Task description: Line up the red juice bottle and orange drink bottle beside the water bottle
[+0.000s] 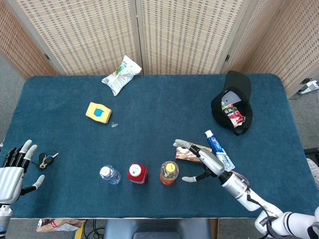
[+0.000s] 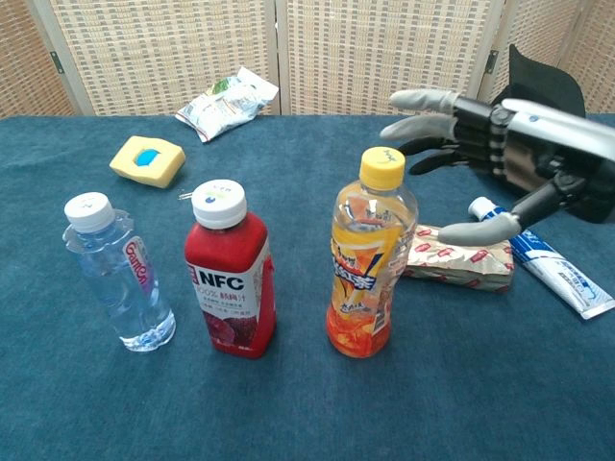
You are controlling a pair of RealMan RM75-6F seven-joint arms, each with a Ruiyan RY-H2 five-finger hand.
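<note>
Right hand (image 2: 500,158) hovers spread, apart from orange drink bottle (image 2: 368,264).

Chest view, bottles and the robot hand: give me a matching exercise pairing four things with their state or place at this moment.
Things:
1. water bottle
2. red juice bottle
3. orange drink bottle
4. right robot hand

Descriptions:
A. open, fingers spread, holding nothing
B. middle of the row, white cap
C. right end of the row, yellow cap
D. left end of the row, clear body

Pairs: 1-D, 2-B, 3-C, 4-A
</note>
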